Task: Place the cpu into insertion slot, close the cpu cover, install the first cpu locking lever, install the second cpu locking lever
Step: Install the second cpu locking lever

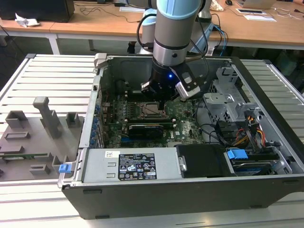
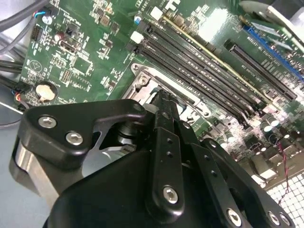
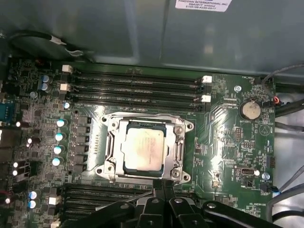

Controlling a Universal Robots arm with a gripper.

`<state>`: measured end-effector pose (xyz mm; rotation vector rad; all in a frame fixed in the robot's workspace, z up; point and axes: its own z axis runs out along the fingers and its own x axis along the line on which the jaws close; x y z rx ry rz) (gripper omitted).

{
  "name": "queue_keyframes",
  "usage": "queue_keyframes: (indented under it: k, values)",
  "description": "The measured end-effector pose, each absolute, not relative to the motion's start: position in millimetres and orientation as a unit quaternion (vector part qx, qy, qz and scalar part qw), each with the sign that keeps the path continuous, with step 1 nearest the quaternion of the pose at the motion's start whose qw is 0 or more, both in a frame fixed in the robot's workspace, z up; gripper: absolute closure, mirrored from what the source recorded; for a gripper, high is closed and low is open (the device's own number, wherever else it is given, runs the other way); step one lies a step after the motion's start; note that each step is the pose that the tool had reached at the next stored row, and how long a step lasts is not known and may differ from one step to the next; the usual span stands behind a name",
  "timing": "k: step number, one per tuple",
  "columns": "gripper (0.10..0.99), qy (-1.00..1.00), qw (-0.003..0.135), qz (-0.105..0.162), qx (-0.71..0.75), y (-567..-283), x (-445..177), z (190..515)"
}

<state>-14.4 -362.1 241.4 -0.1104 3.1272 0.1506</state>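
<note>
So, quick rundown:
cpu (image 3: 144, 148): silver-grey square top, seated in the insertion slot (image 3: 112, 142)
cpu cover (image 3: 179, 151): silvery frame, lying flat around the chip
hand (image 3: 163, 186): fingers pinched together, nothing held, just beside the socket edge

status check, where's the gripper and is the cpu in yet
Gripper shut, empty, at the socket's edge. Cpu seated in the insertion slot, cpu cover down over it. Nothing in the way.
</note>
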Motion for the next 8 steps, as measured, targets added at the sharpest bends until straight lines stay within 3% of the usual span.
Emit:
queue_keyframes:
  k: [8]
  values:
    - [0.98,0.998,0.005,0.06,-0.035,-369.5,-14.6,239.5]
